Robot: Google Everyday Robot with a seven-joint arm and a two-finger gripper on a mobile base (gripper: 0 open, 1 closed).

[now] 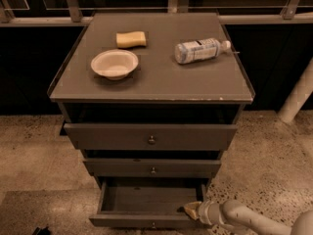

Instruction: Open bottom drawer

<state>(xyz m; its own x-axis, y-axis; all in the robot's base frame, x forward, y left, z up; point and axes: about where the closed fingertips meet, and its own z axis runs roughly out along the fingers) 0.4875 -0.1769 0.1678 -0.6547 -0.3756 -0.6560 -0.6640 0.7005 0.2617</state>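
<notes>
The bottom drawer (126, 221) of the grey cabinet (161, 82) stands pulled out, and its dark inside shows. Its small round knob (153, 225) sits at the centre of the front, near the lower edge of the view. My gripper (190, 209) is at the right end of the drawer's front, at the top rim, just inside. My pale arm (244, 218) reaches in from the lower right. The middle drawer (153, 168) and the top drawer (151, 137) sit further back than the bottom one.
On the cabinet top lie a white bowl (114, 63), a yellow sponge (130, 39) and a plastic bottle (199, 50) on its side. A white post (296, 97) stands at the right. Speckled floor lies around the cabinet, and a railing runs behind it.
</notes>
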